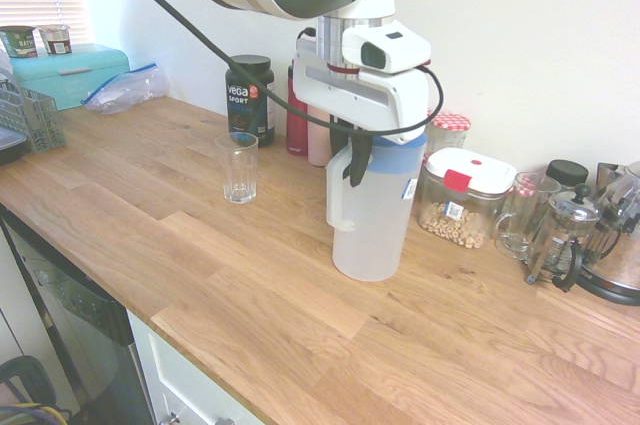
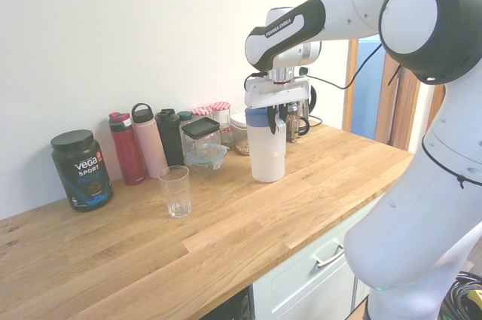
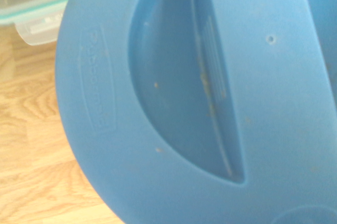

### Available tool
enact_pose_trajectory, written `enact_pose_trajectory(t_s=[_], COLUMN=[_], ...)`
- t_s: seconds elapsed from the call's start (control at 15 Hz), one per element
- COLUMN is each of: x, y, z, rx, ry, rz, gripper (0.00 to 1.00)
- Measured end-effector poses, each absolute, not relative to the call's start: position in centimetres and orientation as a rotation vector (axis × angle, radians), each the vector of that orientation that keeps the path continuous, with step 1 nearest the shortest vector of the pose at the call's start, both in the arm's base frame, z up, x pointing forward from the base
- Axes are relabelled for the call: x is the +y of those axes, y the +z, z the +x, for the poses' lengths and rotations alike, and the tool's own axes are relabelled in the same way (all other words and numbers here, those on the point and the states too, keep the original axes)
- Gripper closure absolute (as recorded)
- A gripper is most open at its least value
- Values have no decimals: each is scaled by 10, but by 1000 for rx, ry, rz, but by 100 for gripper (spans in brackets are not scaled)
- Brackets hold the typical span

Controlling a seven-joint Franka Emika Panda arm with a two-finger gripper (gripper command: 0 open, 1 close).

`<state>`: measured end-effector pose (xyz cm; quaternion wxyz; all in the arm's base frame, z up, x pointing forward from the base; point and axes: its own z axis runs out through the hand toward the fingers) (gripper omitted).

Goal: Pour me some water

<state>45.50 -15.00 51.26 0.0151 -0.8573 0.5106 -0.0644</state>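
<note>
A blue lid (image 3: 210, 103) is capping the translucent white pitcher (image 1: 368, 225); the clear glass (image 1: 238, 167) is standing on a light wood-grain tabletop (image 1: 250, 285).

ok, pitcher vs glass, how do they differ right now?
The pitcher is frosted white plastic, far taller than the clear glass. The pitcher has a blue lid and a side handle; the glass is open-topped with no handle. The pincer is shut on the pitcher's handle; the glass stands free, apart from it. Both are upright on the wooden counter.
</note>
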Motion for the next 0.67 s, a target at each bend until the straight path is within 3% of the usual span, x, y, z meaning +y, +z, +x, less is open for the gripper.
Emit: enact_pose_trajectory(t_s=[0.4, 0.67], x=[-155, -139], y=[509, 544], z=[456, 434], rx=[1599, 1566], ry=[-198, -198], rz=[-2670, -2728], gripper=[0, 0])
